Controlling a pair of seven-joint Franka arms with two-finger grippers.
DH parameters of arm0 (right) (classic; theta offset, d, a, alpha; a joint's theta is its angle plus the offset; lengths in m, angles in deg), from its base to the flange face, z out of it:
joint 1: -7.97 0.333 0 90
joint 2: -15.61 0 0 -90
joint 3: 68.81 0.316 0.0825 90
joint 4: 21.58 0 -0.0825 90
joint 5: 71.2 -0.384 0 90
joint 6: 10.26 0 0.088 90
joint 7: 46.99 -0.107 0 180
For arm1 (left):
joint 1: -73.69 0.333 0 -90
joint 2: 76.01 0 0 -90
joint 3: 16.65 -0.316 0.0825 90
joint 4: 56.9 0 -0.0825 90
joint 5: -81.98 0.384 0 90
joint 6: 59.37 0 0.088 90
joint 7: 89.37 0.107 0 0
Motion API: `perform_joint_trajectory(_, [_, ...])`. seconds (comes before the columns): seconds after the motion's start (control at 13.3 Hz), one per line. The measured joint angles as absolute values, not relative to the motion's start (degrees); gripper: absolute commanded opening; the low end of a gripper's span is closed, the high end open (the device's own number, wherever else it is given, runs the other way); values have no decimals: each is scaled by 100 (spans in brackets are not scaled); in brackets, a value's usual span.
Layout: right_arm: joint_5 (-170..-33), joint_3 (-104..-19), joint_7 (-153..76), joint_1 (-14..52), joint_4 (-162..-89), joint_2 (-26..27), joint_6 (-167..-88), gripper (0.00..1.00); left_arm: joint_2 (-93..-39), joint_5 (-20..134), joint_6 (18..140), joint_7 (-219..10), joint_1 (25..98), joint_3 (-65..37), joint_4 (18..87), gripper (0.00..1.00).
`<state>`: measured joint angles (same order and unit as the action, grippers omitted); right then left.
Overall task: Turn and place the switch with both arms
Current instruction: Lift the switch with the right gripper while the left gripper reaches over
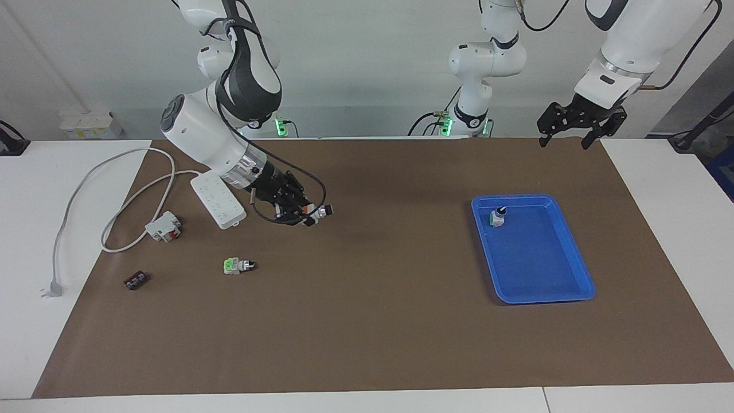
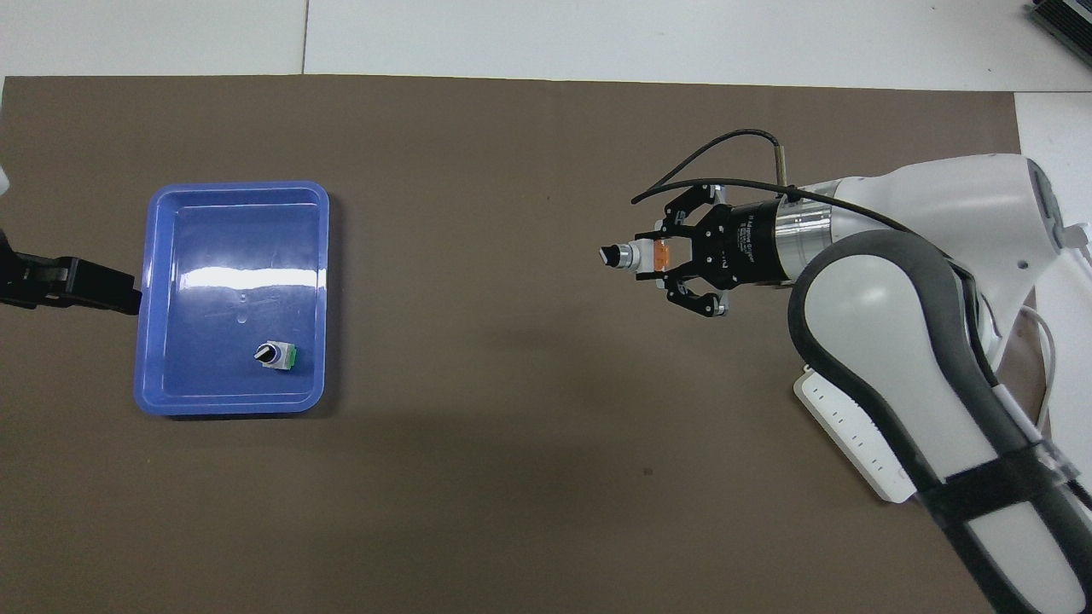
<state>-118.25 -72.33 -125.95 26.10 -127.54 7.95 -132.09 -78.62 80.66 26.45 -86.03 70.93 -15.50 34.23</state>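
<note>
The switch [image 1: 317, 215] [image 2: 636, 255] hangs above the brown mat, lying level, with its black knob pointing toward the left arm's end of the table. My right gripper [image 1: 307, 217] [image 2: 664, 256] is shut on its orange end block and holds it over bare mat, roughly midway between the power strip and the table's middle. My left gripper [image 1: 563, 143] [image 2: 119, 290] waits open and raised with nothing in it, over the mat's edge at the left arm's end, beside the blue tray [image 1: 539, 275] [image 2: 222, 239].
A green-ended switch [image 1: 497, 217] [image 2: 277, 355] stands in the tray's corner nearest the robots. Another green-ended one [image 1: 238, 265] lies on the mat at the right arm's end, near a white power strip [image 1: 218, 201] [image 2: 853, 435], a white-and-red block [image 1: 163, 226] and a small dark part [image 1: 135, 280].
</note>
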Motion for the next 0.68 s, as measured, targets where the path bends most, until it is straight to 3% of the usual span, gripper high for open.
perform_joint_trajectory(0.3, [-12101,-7057,-13520,3077,-12291,796,-13248,0,-8036,7992,2907,-8603,7072,-1477,3889,99])
perform_joint_trajectory(0.68, [-12123,-6907,-14438,3768,-12002,786,-14011,0,-8146,6457,3254,-9387,7048,-1472,4112,99])
